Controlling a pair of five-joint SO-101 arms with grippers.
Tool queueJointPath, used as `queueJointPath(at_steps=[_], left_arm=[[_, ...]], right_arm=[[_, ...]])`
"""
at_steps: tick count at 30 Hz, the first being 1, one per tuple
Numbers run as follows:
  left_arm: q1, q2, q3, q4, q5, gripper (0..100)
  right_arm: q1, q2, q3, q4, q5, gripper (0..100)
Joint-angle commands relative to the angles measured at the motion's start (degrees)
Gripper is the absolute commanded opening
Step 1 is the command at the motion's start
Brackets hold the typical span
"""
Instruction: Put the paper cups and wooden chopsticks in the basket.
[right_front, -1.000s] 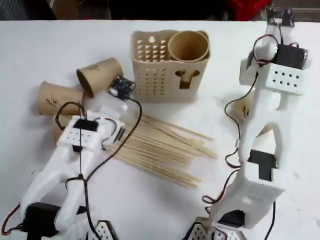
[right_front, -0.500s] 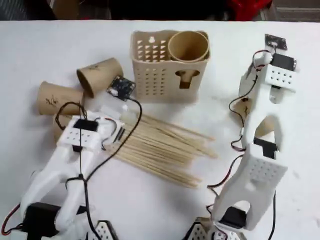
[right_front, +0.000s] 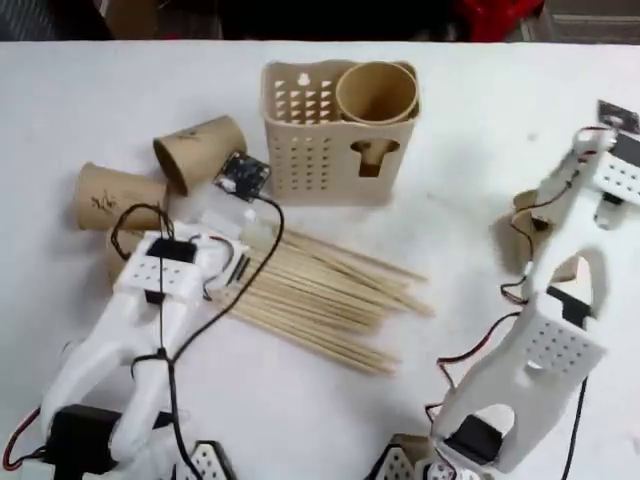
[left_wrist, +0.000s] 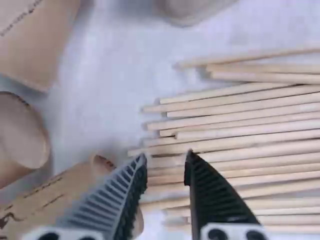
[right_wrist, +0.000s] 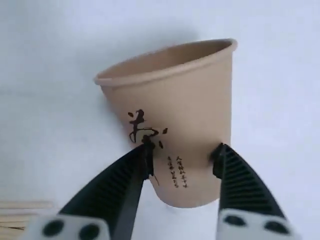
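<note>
1. Right wrist view: the right hand (right_wrist: 182, 152) is seen closed on a brown paper cup (right_wrist: 170, 95). Its ribbed black fingers are pressed to either side of the tapered wall near the base, and the cup's mouth is pointed away from the hand.
2. The left hand (left_wrist: 165, 160) is slightly open, its tips just above the wooden chopsticks (left_wrist: 240, 115). These are round, pale and laid parallel on the white bench (right_front: 100, 90).
3. In the high view, the bundle's long axis is set diagonally, in front of the perforated beige basket (right_front: 310, 150).
4. An upright cup (right_front: 377, 90) is seated in the basket's right compartment. Three toppled cups (right_front: 200, 150) are seen to its left.
</note>
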Motion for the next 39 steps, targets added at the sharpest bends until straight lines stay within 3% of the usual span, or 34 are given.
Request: queueJointPath(at_steps=[1,12,14,19,23,27,32,39], left_arm=[[0.7,-2.6,-0.2,-1.0,-0.2,14],[0.7,-2.5,-0.2,-1.0,-0.2,14],[0.7,-2.5,-0.2,-1.0,-0.2,14],[0.7,-2.5,-0.2,-1.0,-0.2,14],[0.7,-2.5,-0.2,-1.0,-0.2,14],[0.7,-2.5,-0.2,-1.0,-0.2,14],[0.7,-2.5,-0.2,-1.0,-0.2,14],[0.7,-2.5,-0.2,-1.0,-0.2,14]], right_arm=[[3.9,0.0,0.7,1.1,1.9,17.3],[6.2,-9.4,0.2,6.3,4.7,17.3],[6.2,-13.8,0.6,6.4,-1.1,17.3],[5.1,-20.2,0.2,6.3,-23.3,17.8],[2.8,-19.2,0.2,1.6,-39.0,26.5],[0.3,-15.4,0.2,-2.5,-43.5,33.1],[0.0,-10.1,0.1,-8.6,-48.3,31.3],[0.0,-6.9,-1.8,-10.2,-48.5,31.3]])
